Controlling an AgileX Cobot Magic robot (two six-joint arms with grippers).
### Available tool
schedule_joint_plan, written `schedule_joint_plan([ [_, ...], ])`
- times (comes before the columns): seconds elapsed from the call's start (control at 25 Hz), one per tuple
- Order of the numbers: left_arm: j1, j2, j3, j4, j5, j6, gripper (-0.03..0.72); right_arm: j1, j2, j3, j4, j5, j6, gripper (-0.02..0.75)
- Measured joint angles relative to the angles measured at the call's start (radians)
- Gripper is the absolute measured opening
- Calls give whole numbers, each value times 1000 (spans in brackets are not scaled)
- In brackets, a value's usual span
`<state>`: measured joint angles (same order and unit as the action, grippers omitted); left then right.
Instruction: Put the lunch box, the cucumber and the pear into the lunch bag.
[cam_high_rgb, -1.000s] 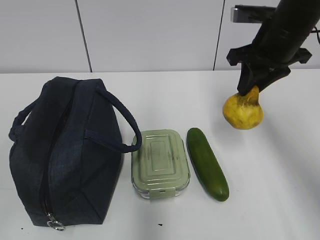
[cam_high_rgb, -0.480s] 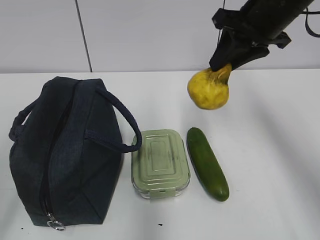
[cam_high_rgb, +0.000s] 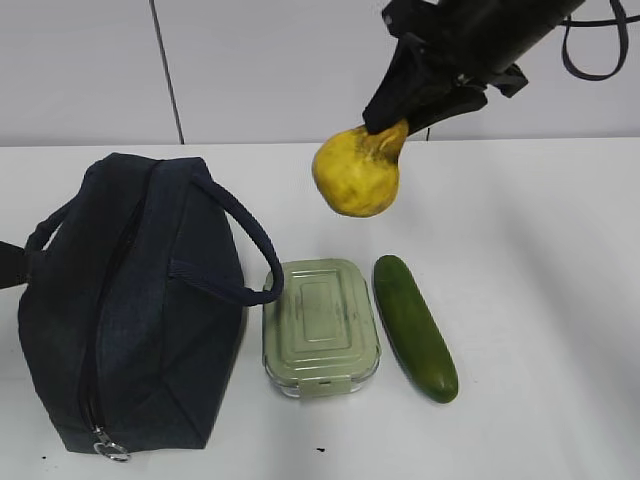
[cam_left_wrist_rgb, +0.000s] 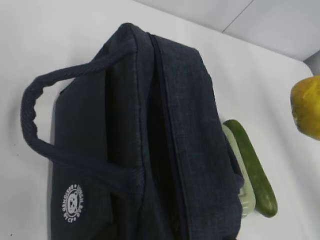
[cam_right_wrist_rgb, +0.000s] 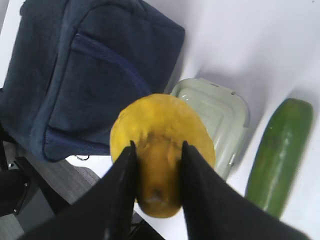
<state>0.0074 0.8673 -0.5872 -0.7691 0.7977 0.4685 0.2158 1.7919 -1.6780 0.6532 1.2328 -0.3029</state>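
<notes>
Pear (cam_high_rgb: 356, 183) pinched at its narrow top by right claw (cam_high_rgb: 392, 128), now lifted clear of bench (cam_high_rgb: 540, 260) and carried leftward. Above lunch box (cam_high_rgb: 320, 325), short of lunch bag (cam_high_rgb: 125, 300). Left claw partly in view at left edge.

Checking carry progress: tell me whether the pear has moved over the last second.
Yes. The pear, held by its narrow top in the right gripper, has travelled left and upward: it began right of the cucumber and now hangs above the lunch box.
</notes>
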Motion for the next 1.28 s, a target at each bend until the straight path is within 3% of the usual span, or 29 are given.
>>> schedule_joint_plan([
  [0.24, -1, 127, -8, -10, 19, 38, 348, 68, 0, 0, 25, 0, -12, 226],
  [0.52, -1, 191, -8, -10, 20, 72, 90, 143, 0, 0, 138, -28, -78, 226],
  [0.68, -1, 222, -9, -10, 15, 76, -2, 168, 0, 0, 246, -83, -139, 226],
  [0.96, -1, 251, -10, -43, 7, 81, -12, 172, 23, -2, 423, -139, -259, 226],
  [1.28, -1, 256, -10, -293, -6, 155, -13, 172, 149, -40, 549, -166, -364, 226],
])
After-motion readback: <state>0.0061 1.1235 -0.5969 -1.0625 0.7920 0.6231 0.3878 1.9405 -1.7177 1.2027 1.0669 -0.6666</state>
